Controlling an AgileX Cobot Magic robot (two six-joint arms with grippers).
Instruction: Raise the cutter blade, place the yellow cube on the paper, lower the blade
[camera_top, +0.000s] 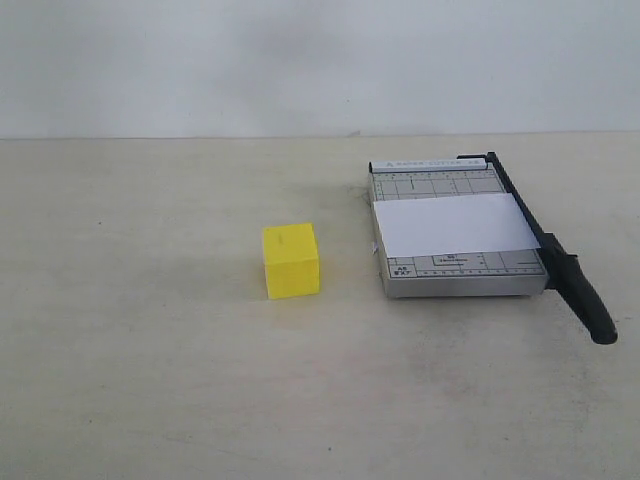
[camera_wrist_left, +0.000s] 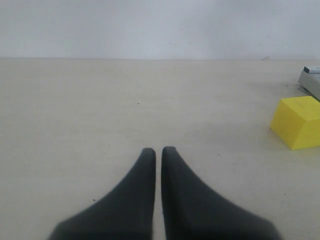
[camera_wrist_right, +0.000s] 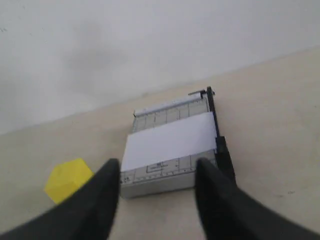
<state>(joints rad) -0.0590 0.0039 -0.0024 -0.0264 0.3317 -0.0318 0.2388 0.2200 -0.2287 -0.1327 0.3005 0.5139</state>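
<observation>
Reference for all positions is the trimmer base (camera_top: 455, 282), which we find flat on the table (camera_top: 150, 380); the paper (camera_top: 452, 224) lies across its middle band, leaving gridded grey strips bare at either end; the cutter blade (camera_top: 572, 282) is down along one long edge of the base, its thick handle projecting past the base's corner; the yellow cube (camera_top: 291, 260) sits on the table well apart from the base, off the edge opposite the blade, touching nothing else. We note the left gripper (camera_wrist_left: 158, 152) with fingers drawn together, only a hairline gap, nothing between them; the cube lies nearer to it than the base does. The right gripper (camera_wrist_right: 157, 169) has its fingers spread wide and empty, facing the base's handle end; that view is blurred, so it appears to us to hang clear of the base.
</observation>
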